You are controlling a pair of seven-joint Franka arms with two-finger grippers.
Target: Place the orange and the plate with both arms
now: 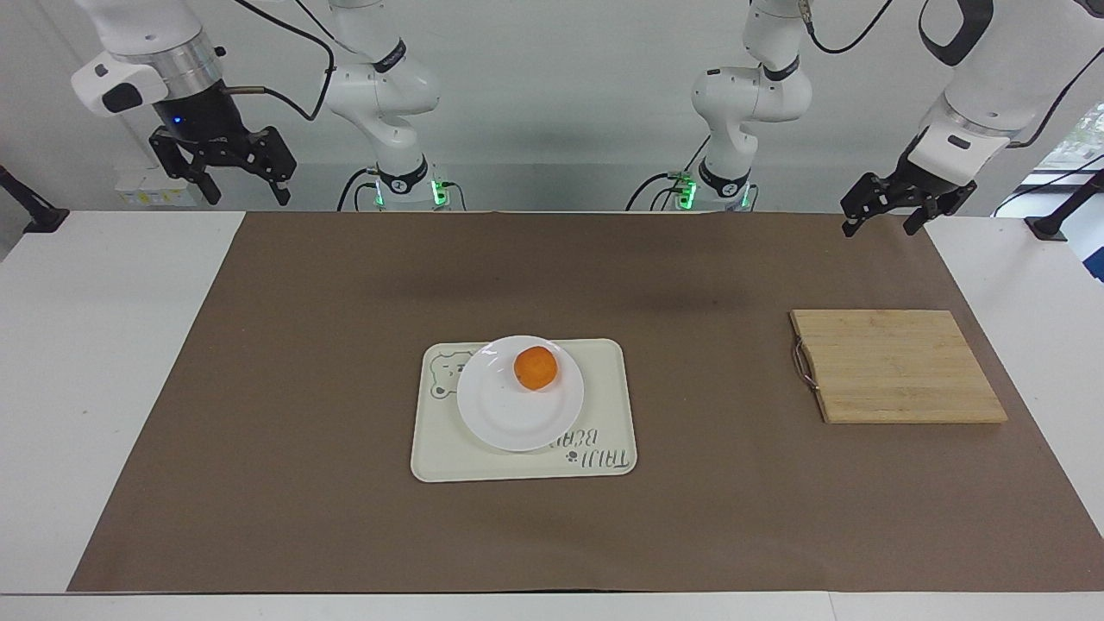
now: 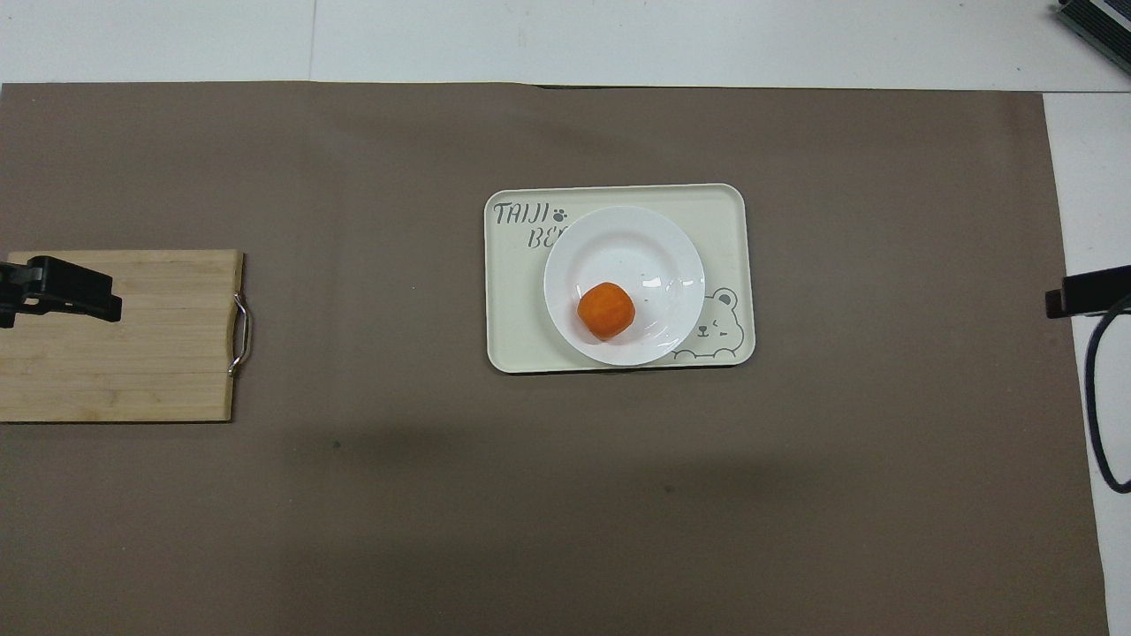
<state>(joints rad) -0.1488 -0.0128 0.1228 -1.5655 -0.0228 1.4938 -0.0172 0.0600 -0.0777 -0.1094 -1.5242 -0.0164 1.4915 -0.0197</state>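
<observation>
- While both arms hang raised at the bench's two ends, the right gripper [image 1: 222,177] sits at about ten o'clock in the facing view, up in the air over the edge of the brown mat [image 1: 345,517] at the right arm's end, its jaws spread wide and empty.
- At the middle of the bench lies the cream tray [image 1: 604,405], and the plate [image 1: 509,423] rests on it, toward the tray's bear-drawing end.
- On the plate sits the orange [image 1: 536,367], at about one o'clock from the plate's centre in the facing view, on the side nearer the robots.
- Toward the left arm's end, the wooden board [image 1: 897,366] lies flat on the mat, well apart from the tray.
- At two o'clock in the facing view, the left gripper [image 1: 887,216] hangs with jaws wide and empty; the overhead view places it over the board.
</observation>
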